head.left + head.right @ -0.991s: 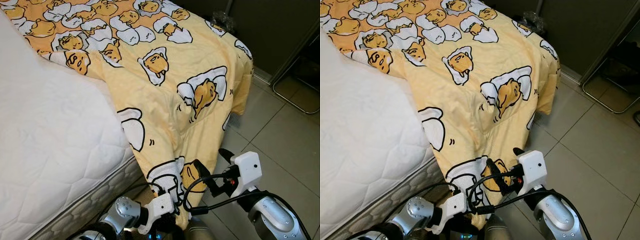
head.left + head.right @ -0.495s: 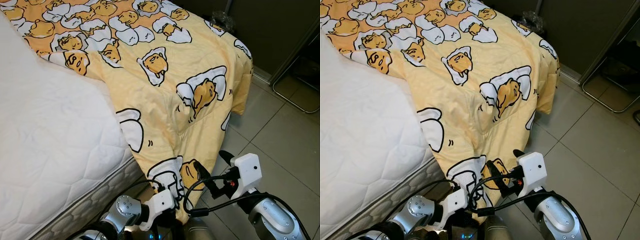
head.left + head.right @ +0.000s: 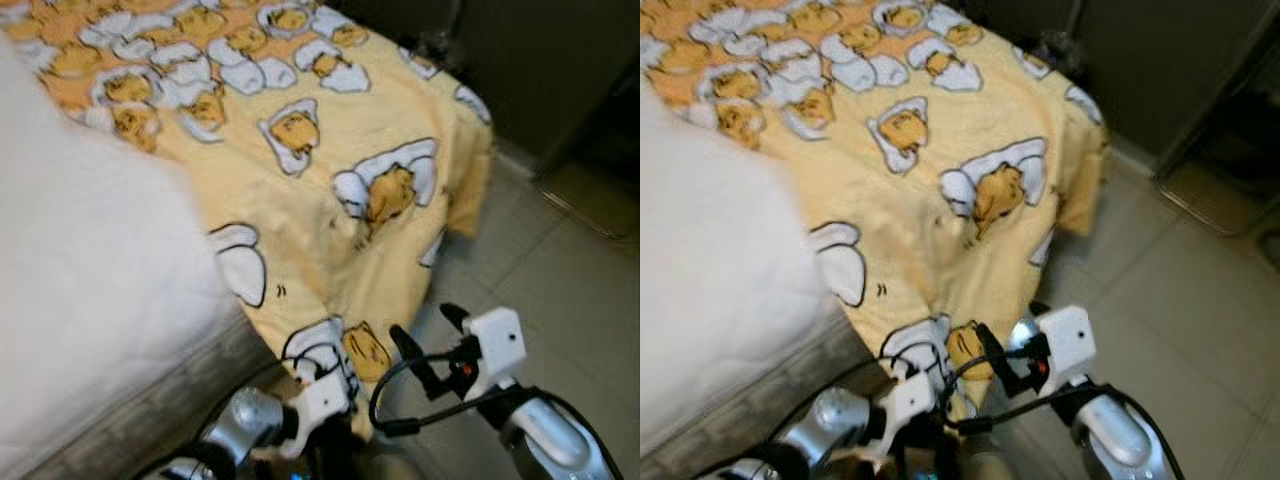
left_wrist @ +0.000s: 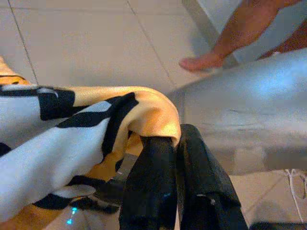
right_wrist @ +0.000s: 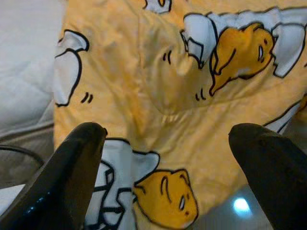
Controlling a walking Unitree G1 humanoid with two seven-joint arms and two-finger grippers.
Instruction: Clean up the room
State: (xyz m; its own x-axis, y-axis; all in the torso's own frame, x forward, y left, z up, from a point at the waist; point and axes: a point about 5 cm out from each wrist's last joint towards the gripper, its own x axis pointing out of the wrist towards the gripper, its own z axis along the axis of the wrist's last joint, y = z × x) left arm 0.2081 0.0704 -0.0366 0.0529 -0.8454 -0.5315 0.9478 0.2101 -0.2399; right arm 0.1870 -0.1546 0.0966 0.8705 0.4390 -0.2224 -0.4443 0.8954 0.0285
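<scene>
A yellow blanket (image 3: pixel 330 170) printed with egg cartoons covers the bed and hangs over its near corner towards the floor. My left gripper (image 4: pixel 175 139) is shut on the blanket's lower hem, and the cloth folds over its fingertips. In the eye views that gripper (image 3: pixel 335 390) sits low, under the hanging corner. My right gripper (image 3: pixel 430 332) stands open just right of the hanging cloth, its fingers (image 5: pixel 81 143) spread wide and facing the blanket (image 5: pixel 168 96) without touching it.
A bare white quilted mattress (image 3: pixel 90 290) lies to the left. Pale floor tiles (image 3: pixel 570 270) spread to the right, with a dark cabinet (image 3: pixel 540 60) behind them. A person's bare foot (image 4: pixel 206 60) stands on the tiles near my left gripper.
The whole picture has blurred and slid a little as the camera moves. Both grippers keep much the same places, the left still holding the hem.
</scene>
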